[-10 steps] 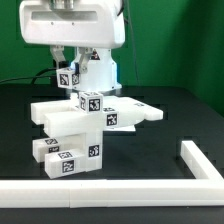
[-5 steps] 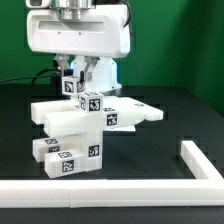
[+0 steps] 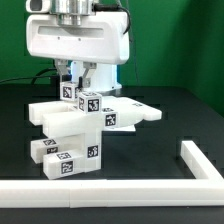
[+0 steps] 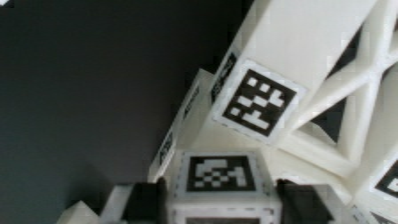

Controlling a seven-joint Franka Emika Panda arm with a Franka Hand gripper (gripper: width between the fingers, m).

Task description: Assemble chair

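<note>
Nearest in the exterior view runs the long white border rail (image 3: 120,188), along the front edge of the black table (image 3: 170,130) and turning up at the exterior view's right. Behind it, left of centre, stands the chair (image 3: 85,125), a stack of white blocky parts with black-and-white tags, its flat panel pointing toward the exterior view's right. Up on top of the stack sits a small tagged leg piece (image 3: 70,90), and here is the gripper (image 3: 76,78), down over it from above, its big white body filling the upper frame. From the wrist view the fingers (image 4: 294,197) stand either side of a tagged cube end (image 4: 219,172), clamped on that leg piece, with the chair's tagged framework (image 4: 285,95) just beyond. Farthest back is a green wall (image 3: 180,50)
</note>
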